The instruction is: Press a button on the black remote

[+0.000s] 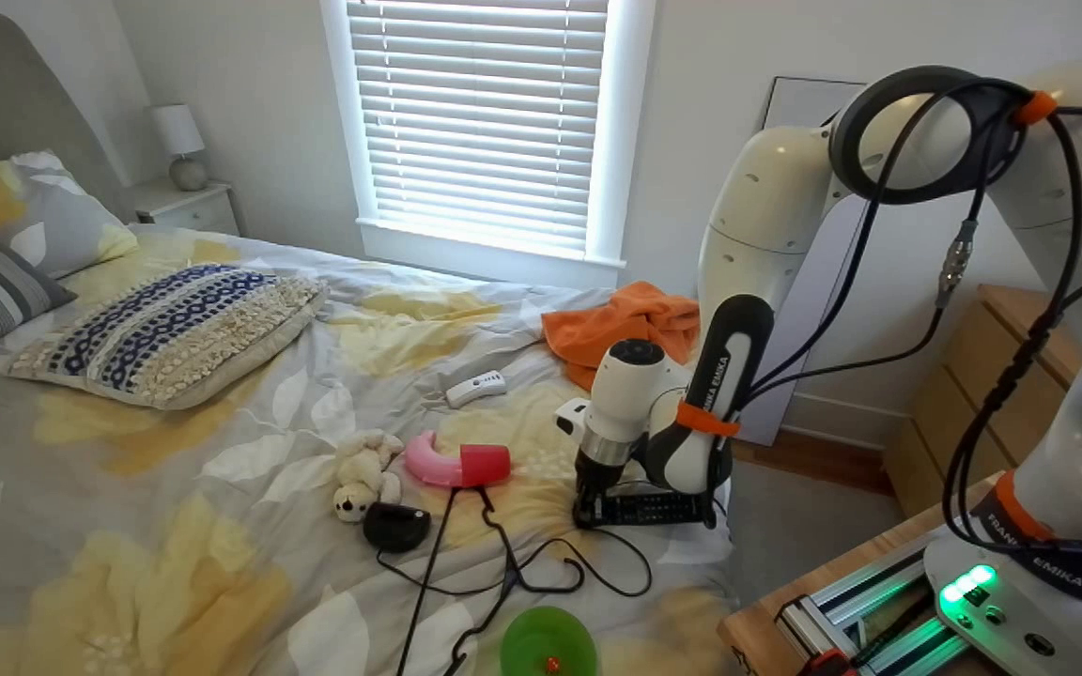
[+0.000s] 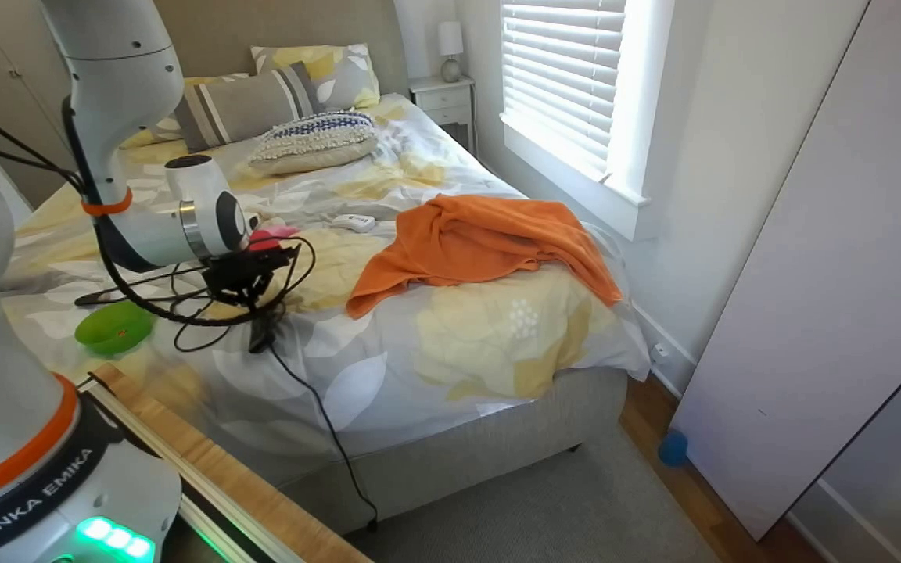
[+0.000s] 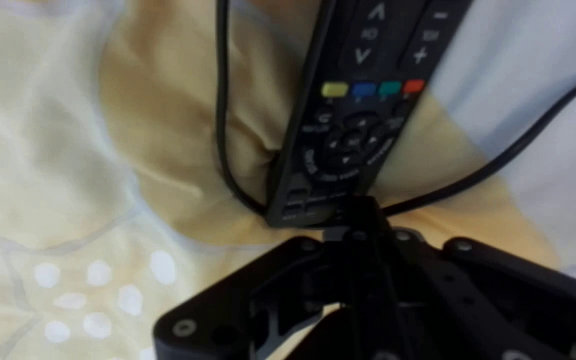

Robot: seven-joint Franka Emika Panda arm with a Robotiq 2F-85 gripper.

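Observation:
The black remote [image 3: 353, 125] lies on the bed, buttons up, with coloured keys and a round arrow pad. It also shows in both exterior views [image 1: 654, 509] [image 2: 260, 335]. My gripper [image 3: 363, 205] is shut with nothing seen between its fingers and points down at the remote. In the wrist view its fingertips overlap the corner of the remote's near end, beside small buttons, and hide that corner. I cannot tell whether they touch the surface. The gripper also shows at the remote's end in an exterior view [image 1: 588, 512].
A thin black cable [image 3: 468, 182] runs past the remote's near end. A black hanger [image 1: 510, 554], green bowl [image 1: 541, 638], pink-red curved object [image 1: 456, 465], plush toy [image 1: 367, 469] and black object [image 1: 396, 527] lie nearby. A white remote [image 1: 476, 388] and orange cloth [image 2: 489, 234] lie farther back.

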